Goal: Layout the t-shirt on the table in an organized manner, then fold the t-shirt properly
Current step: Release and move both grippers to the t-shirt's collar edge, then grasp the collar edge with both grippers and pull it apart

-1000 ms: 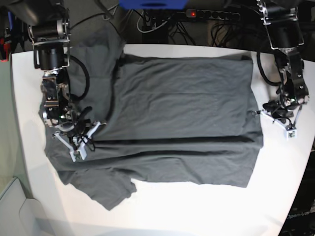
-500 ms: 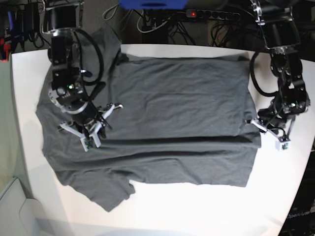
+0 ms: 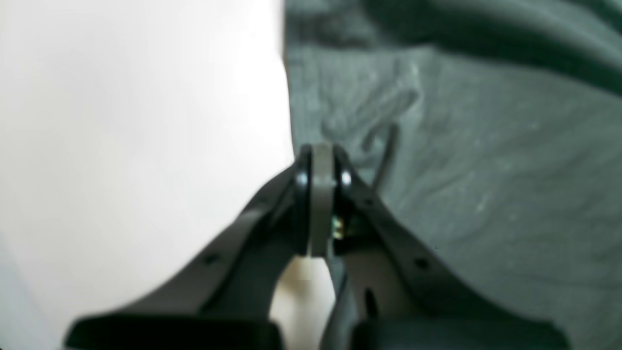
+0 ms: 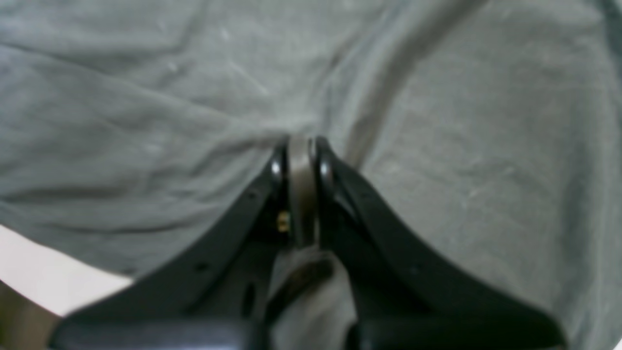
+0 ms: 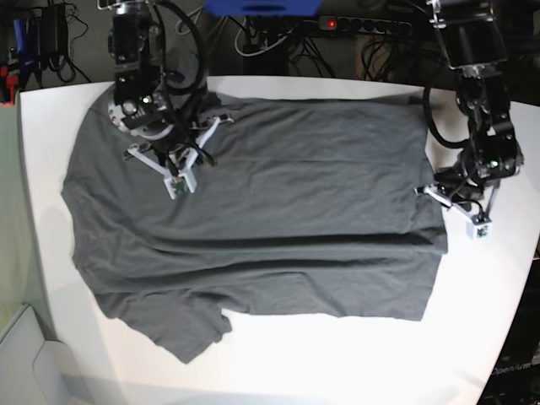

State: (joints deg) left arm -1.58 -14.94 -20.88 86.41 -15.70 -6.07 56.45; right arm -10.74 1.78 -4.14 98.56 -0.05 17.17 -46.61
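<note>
The desk [image 5: 278,354] is white and wide, and the shirt [image 5: 287,202] lies spread over most of it, front flat, hem toward the left arm's side and neck end toward the right arm's. One sleeve [image 5: 173,325] sticks out at the near corner. A long crease runs across the lower body, and smaller wrinkles remain near the collar.

The right claw [image 5: 179,169] sits over the shoulder area at the far end. In its wrist view the jaws are pressed together with a ridge of cloth bunched at the tips, and what looks like a bit of fabric behind the pads, but I judge it is not pinching the shirt. The left claw [image 5: 460,207] is at the hem edge, just where cloth meets bare desk. Its jaws are closed too, but the blurred wrist view does not let me tell whether cloth is between them.

This looks like the laying-out step, near its end: both arms at opposite ends. The next move calls for a grip on the cloth and a gentle outward stretch to flatten that long crease, then a release before any fold begins.
</note>
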